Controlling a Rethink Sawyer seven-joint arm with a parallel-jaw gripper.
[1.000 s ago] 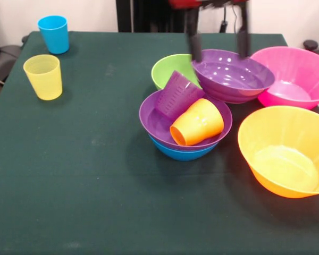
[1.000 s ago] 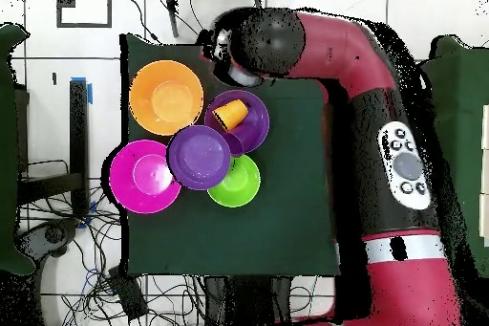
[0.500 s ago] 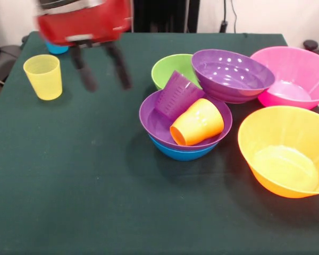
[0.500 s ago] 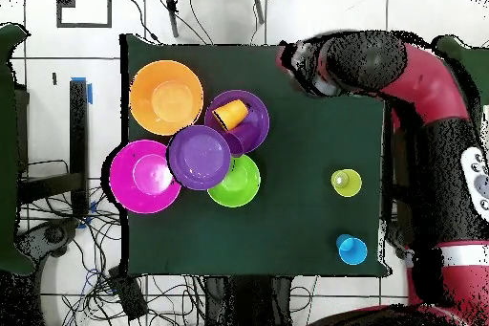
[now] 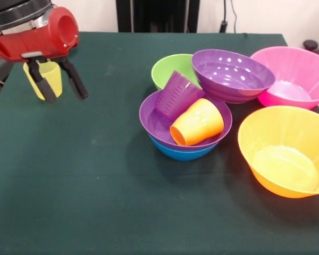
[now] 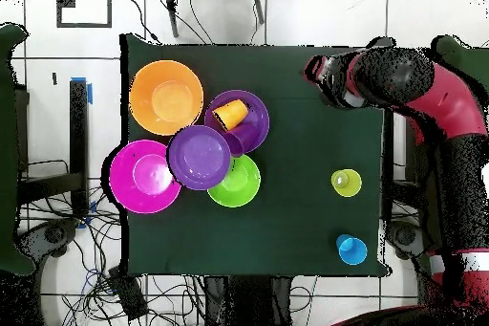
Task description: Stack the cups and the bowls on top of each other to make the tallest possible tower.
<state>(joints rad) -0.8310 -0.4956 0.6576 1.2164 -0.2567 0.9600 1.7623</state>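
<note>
Nearest in the front view: a wide bare stretch of tabletop (image 5: 85, 196) along the near edge, good free room for moving. At the near right edge, the orange bowl (image 5: 284, 151), rim reaching past the picture's side.

Toward the middle, the tower (image 5: 185, 130): blue bowl (image 5: 183, 153) lowest, a purple bowl (image 5: 159, 125) nested in it, with the orange cup (image 5: 198, 122) and purple cup (image 5: 178, 95) lying tilted inside, not stacked upright.

Farther, second purple bowl (image 5: 233, 74) propped over the green bowl (image 5: 170, 69), beside the pink bowl (image 5: 292, 77) at the right edge.

Changed within one second: gripper (image 5: 58, 89) gone from over the second purple bowl to the left edge, now spread wide and empty, just in front of the yellow cup (image 5: 49, 74). Probably the next pick. Blue cup (image 6: 351, 249) at the far left corner, hidden behind the arm in the front view. Little margin near that edge.
</note>
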